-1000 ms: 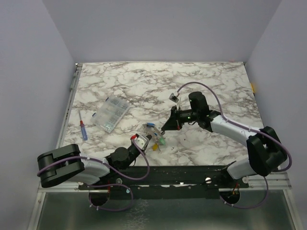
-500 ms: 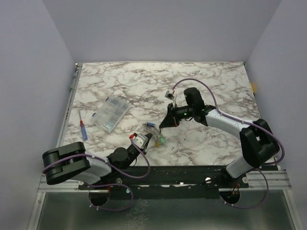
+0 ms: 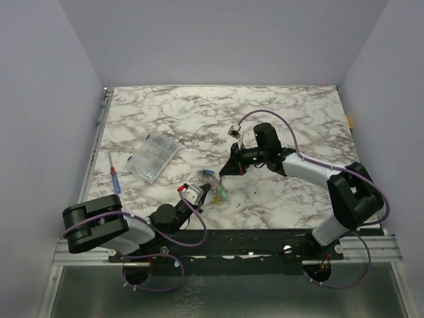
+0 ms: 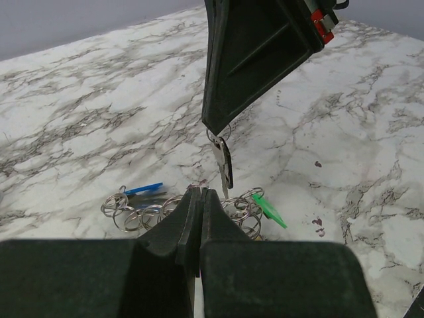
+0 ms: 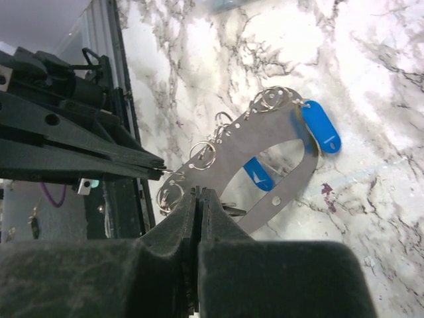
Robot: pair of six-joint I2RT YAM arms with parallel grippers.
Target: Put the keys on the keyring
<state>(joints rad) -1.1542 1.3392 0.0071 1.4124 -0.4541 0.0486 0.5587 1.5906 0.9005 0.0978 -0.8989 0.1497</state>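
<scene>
Keys bunched near the table's front edge, between claws.
Right claw clenched on dangling silver key; left claw clenched; open marble behind.

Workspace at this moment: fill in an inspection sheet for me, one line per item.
Surface: marble-pattern table, a few dark specks.
Job's things: keyring, a grey oval loop carrying small rings, is held up by the left hand; blue-headed key at its end, green-headed key nearby; one key hangs from the right hand.
Clutter: clear compartment box; screwdriver, far left.
Hands: left hand shut, raised at the rings; right hand shut, pinching that key's ring.
Cables: purple cables loop over both arms, clear of the work.
Surroundings: plain pale walls; metal rail at near edge.
</scene>
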